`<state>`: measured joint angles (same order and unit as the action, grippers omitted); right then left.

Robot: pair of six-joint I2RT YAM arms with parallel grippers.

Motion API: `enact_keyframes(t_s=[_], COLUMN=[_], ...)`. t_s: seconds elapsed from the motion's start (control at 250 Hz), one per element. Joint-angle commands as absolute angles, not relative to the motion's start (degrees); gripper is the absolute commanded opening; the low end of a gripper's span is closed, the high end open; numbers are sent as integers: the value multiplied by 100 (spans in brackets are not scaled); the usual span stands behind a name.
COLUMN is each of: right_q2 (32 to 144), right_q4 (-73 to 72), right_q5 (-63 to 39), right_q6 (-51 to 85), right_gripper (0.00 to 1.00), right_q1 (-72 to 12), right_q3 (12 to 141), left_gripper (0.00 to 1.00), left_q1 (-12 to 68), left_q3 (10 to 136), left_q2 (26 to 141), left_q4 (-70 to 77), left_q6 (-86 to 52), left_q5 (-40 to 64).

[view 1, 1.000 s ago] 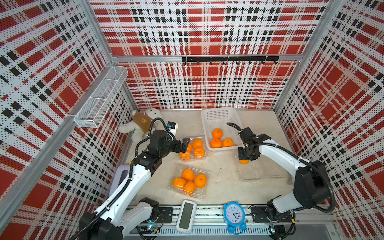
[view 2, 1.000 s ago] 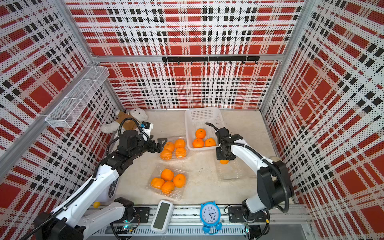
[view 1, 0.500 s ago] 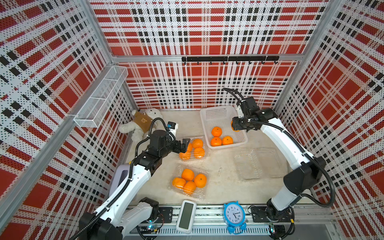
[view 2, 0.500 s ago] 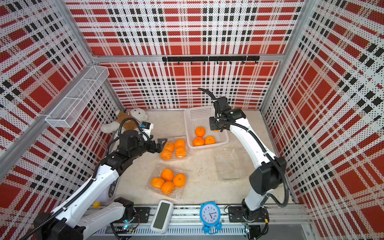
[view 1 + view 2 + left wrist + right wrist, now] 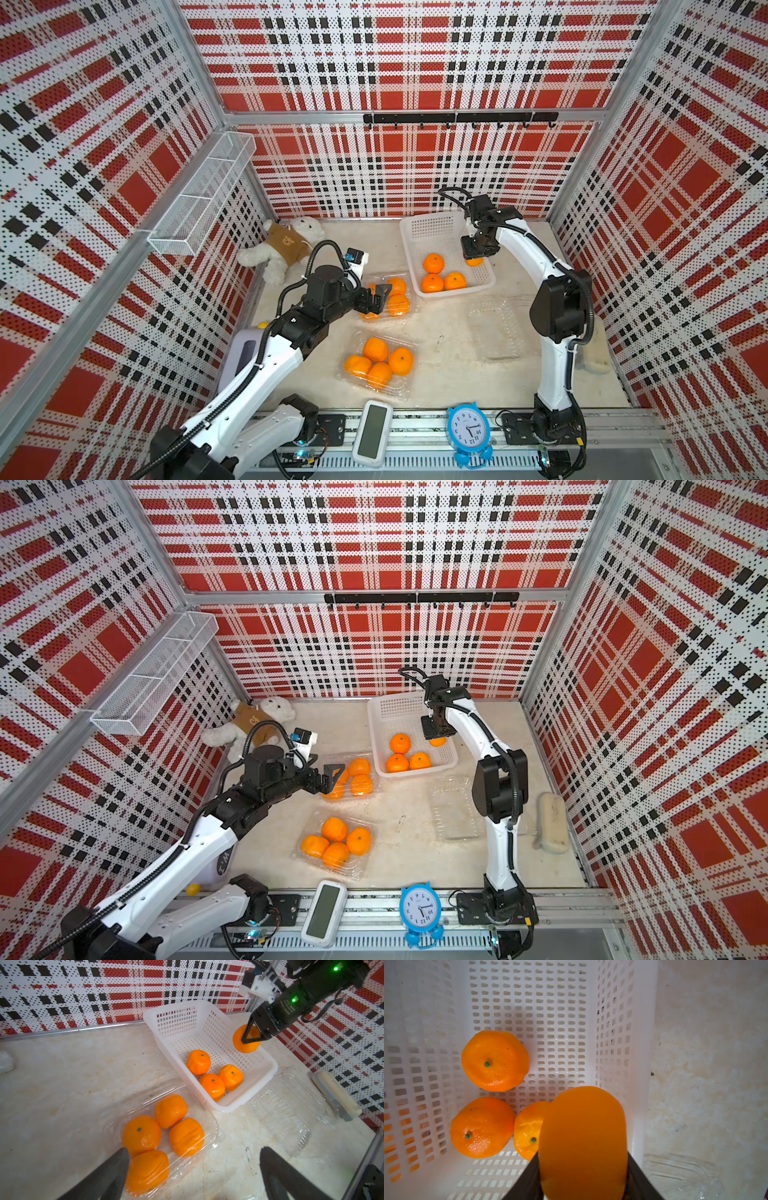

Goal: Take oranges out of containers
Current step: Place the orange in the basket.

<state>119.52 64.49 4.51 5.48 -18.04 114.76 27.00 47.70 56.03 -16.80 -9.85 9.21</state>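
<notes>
A white perforated basket (image 5: pixel 432 226) sat at the back edge of the desk (image 5: pixel 449 345). Three clear, ribbed containers lay in front of it. An empty one (image 5: pixel 496 332) was toward the right edge, one (image 5: pixel 399 388) near the front edge held four oranges, and one (image 5: pixel 137 1101) beside the basket, toward the left edge, held four more. The oranges were small, glossy and bright, with green stem dots. Three (image 5: pixel 433 264) rested in the basket. The right jaws, partly open, clamped a fourth orange (image 5: pixel 247 1044) over the basket. The left jaws stood spread wide and empty, above the container beside the basket.
</notes>
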Motion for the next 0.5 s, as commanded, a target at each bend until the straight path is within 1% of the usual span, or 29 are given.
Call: enact_keyframes(t_s=[0.0, 0.108, 0.352, 0.444, 0.496], right_q2=[12175, 12313, 12082, 11994, 11942], right_q4=[6519, 6619, 6489, 6467, 6404], right_q5=[479, 567, 918, 974, 969], right_q6=[422, 461, 509, 570, 604], right_gripper=[40, 40, 40, 42, 45], right_q1=[-1829, -1851, -1958, -1994, -2012], right_q3=[11685, 11684, 10942, 10721, 10575], left_gripper=[100, 99, 99, 99, 99], left_q1=[2761, 2836, 3039, 3040, 3040], left_q3=[4763, 4703, 4675, 4684, 4683], left_q2=[5387, 5333, 5300, 5316, 5322], left_q4=[-1625, -1584, -1518, -1511, -1498], left_q6=[-1024, -1119, -1191, -1204, -1202], left_q5=[988, 994, 1016, 1005, 1001])
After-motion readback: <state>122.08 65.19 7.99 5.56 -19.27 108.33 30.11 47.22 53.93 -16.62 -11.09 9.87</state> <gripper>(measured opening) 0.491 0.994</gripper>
